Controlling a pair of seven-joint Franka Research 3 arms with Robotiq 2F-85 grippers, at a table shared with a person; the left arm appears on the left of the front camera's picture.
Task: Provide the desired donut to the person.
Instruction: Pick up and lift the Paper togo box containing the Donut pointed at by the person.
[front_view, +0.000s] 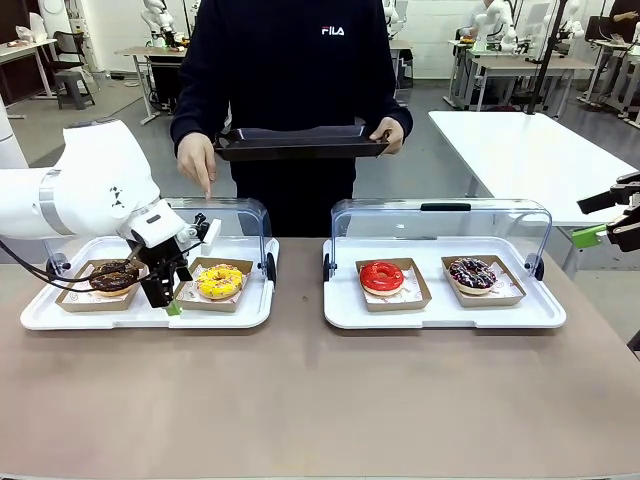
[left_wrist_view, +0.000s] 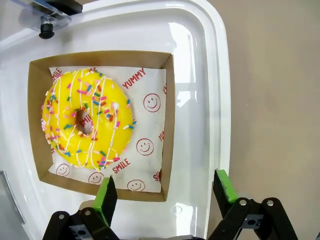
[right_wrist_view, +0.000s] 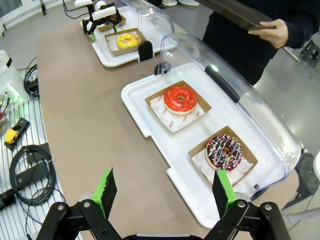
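Now the yellow-iced, sprinkled ring donut (left_wrist_view: 87, 120) in its brown card box (left_wrist_view: 169, 125) on the white plastic tray (left_wrist_view: 210, 100) lies ahead & to one side of the left gripper (left_wrist_view: 165, 189), jaws gaping empty over the box corner; right gripper (right_wrist_view: 162, 189), also agape w/ nothing in it, is well away.

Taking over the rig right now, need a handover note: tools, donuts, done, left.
Left tool: open, low over the left white tray, a corner of the yellow donut's cardboard tray between its fingers; nothing gripped.
Right tool: open, empty, raised at the table's right side.
Person: pointing hand aims down at the yellow donut; the other hand holds a black tray across the table.
Done: left tool is at the chosen donut.
Left: probably close on the cardboard tray, lift it and set it on the black tray.
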